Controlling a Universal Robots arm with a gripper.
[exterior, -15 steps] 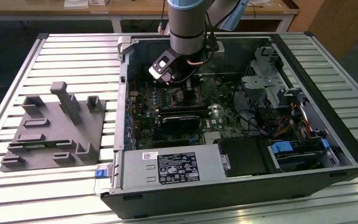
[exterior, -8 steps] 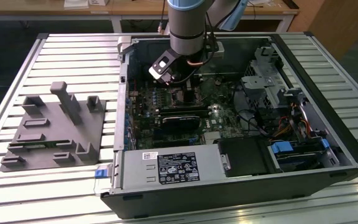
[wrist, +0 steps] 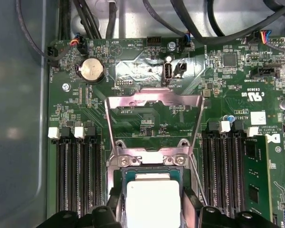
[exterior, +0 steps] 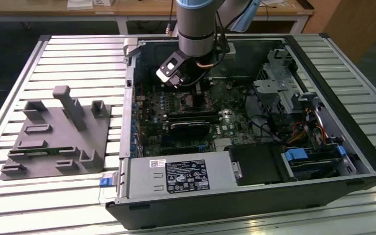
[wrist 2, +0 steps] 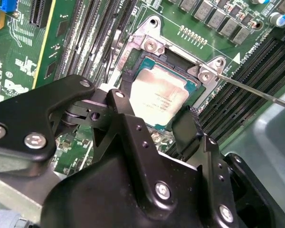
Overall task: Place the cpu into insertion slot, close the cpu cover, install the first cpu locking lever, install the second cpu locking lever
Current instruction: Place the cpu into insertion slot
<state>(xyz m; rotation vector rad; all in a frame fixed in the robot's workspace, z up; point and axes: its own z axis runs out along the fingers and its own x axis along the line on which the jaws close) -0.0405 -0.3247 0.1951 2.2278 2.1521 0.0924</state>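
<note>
The cpu [wrist 2: 159, 95], a small square chip with a pale silver top, lies in the insertion slot [wrist 2: 167, 59], a black socket with a silver rim. My gripper [wrist 2: 155, 99] is open above the cpu, with a black finger to either side. The first wrist view shows the cpu [wrist: 153, 199] between the fingers [wrist: 190, 209], low in the insertion slot [wrist: 133, 154]. The cpu cover [wrist: 154, 99], a silver frame with a large window, stands swung open beyond the socket. A thin wire locking lever [wrist 2: 256, 91] juts out unlatched beside the socket. In the exterior view my gripper [exterior: 186, 90] reaches down into the open computer case.
Long black memory slots [wrist: 78, 175] flank the socket on both sides. A coin battery [wrist: 91, 70] and cables lie past the cover. Inside the case [exterior: 344, 147] are a power supply [exterior: 181, 177] and a drive cage [exterior: 286, 93]. A grey fixture [exterior: 57, 132] stands on the slatted table, on the exterior view's left.
</note>
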